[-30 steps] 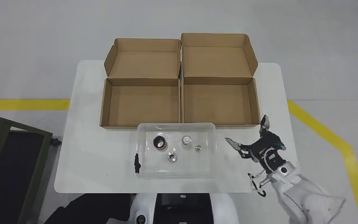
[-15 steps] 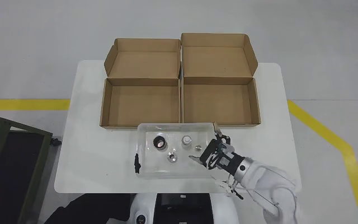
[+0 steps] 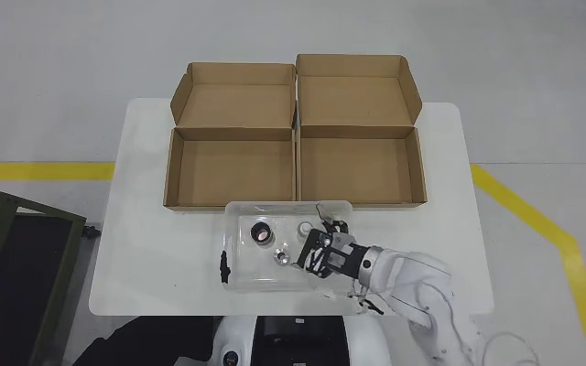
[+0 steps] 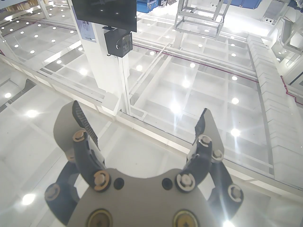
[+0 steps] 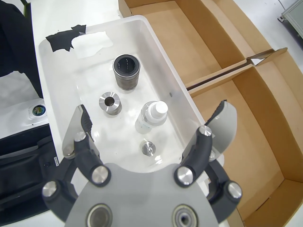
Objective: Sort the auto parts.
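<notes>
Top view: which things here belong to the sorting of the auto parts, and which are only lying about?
For the job: clear bin, dark bearing, steel ring, white bottle, small metal fitting, left cardboard box, right cardboard box, right gripper, open over the bin.

Lying about: black tape at the bin's end, white table.

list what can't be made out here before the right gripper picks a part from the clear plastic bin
- Top view: the right gripper covers the small silver metal fitting in the clear plastic bin.
- Left wrist view: the open left gripper faces the ceiling, so its place over the table cannot be told.
- Right wrist view: the picture's edge cuts off the nearer brown cardboard box.
</notes>
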`<state>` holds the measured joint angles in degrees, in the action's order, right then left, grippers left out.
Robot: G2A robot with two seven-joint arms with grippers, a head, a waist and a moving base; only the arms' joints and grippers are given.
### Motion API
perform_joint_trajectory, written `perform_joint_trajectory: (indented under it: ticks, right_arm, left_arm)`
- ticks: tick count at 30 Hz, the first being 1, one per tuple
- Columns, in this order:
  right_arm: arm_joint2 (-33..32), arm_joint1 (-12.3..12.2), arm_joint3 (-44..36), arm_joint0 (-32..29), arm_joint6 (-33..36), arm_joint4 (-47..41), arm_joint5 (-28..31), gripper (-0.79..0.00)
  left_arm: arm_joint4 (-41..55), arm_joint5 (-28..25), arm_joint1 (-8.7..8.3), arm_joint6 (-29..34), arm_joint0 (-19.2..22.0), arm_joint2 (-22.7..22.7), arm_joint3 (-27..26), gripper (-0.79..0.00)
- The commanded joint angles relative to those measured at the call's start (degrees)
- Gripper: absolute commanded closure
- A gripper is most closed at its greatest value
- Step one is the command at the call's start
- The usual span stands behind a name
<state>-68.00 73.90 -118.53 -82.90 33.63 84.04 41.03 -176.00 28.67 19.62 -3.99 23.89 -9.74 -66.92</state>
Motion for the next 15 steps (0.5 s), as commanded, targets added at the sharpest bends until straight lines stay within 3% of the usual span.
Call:
perform_joint_trajectory:
  ticks: [1, 8, 11, 12, 13, 15]
  right_arm:
    - [0.32, -0.03, 1.13, 0.78, 0.74, -1.38, 0.29, -0.785]
    - [1.22, -0.14, 5.54, 3.84, 2.55, -5.15, 0.04, -0.785]
    - [1.59, -0.22, 6.98, 4.84, 3.33, -5.81, -0.28, -0.723]
    - [1.75, -0.25, 7.38, 5.1, 3.55, -5.96, -0.31, -0.634]
    - [1.84, -0.28, 7.75, 5.34, 3.71, -6.12, -0.44, -0.6]
    - [1.98, -0.37, 8.23, 5.72, 3.94, -6.25, -0.68, -0.594]
  left_arm:
    - [0.0, 0.0, 0.0, 0.0, 0.0, 0.0, 0.0, -0.785]
    - [0.0, 0.0, 0.0, 0.0, 0.0, 0.0, 0.0, -0.785]
    - [0.0, 0.0, 0.0, 0.0, 0.0, 0.0, 0.0, -0.785]
    - [0.0, 0.0, 0.0, 0.0, 0.0, 0.0, 0.0, -0.785]
    - [0.0, 0.0, 0.0, 0.0, 0.0, 0.0, 0.0, -0.785]
    - [0.0, 0.0, 0.0, 0.0, 0.0, 0.0, 0.0, -0.785]
